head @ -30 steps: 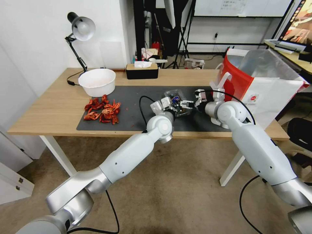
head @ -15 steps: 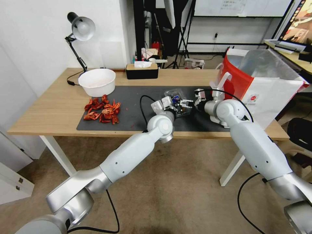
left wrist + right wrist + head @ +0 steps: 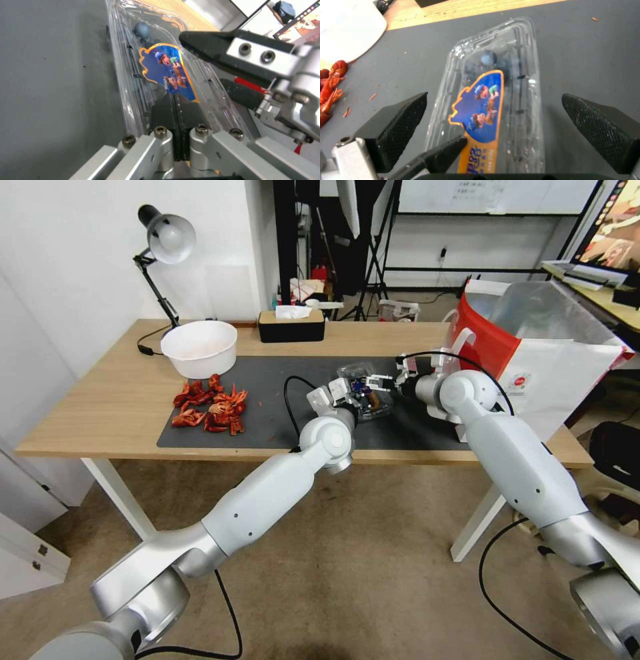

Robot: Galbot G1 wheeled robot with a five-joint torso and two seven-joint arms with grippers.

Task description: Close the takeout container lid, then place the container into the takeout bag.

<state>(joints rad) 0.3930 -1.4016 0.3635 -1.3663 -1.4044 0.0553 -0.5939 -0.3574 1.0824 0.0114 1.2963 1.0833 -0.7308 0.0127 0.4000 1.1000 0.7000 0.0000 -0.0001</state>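
Right claw [image 3: 493,120] now nearer, spread wide over takeout container [image 3: 496,100]; left claw [image 3: 176,110] closed, pressing its lid [image 3: 156,82].

**Hidden and cut off**

In the head view, both grippers cover much of the takeout container [image 3: 365,392]. The takeout bag [image 3: 533,347] hides the table's far right corner. The right wrist view's edge cuts the container's near end.

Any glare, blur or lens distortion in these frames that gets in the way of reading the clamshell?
Head view: wide-angle bending at the edges; the takeout container is small between the left gripper and right gripper. Left wrist view: highlights streak the clear lid; the near fingers look soft. Right wrist view: mild blur, label legible, fingers spread wide.
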